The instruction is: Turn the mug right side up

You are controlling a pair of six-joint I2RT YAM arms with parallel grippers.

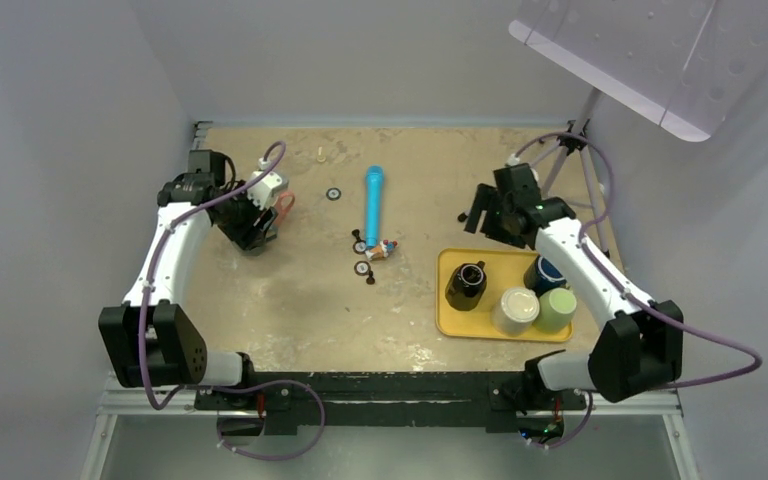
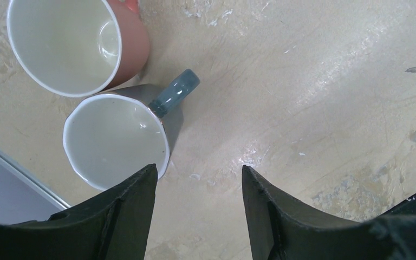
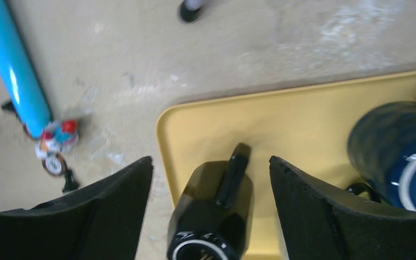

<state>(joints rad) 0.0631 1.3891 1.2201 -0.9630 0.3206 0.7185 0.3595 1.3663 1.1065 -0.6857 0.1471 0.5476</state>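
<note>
A black mug (image 3: 206, 211) stands bottom-up on the yellow tray (image 3: 303, 119), its base ring facing up and its handle pointing away from me. It also shows in the top view (image 1: 466, 285). My right gripper (image 3: 211, 160) is open and empty, moving through the air just beyond it. My left gripper (image 2: 198, 168) is open and empty over bare table at the far left. Beside it stand a pink mug (image 2: 65, 43) and a grey mug (image 2: 116, 141), both mouth-up.
The tray (image 1: 450, 325) also holds a dark blue mug (image 1: 543, 272), a cream mug (image 1: 513, 310) and a green mug (image 1: 557, 310). A blue tube (image 1: 373, 205), a small toy (image 1: 382, 249) and black bits lie mid-table. A tripod stands at back right.
</note>
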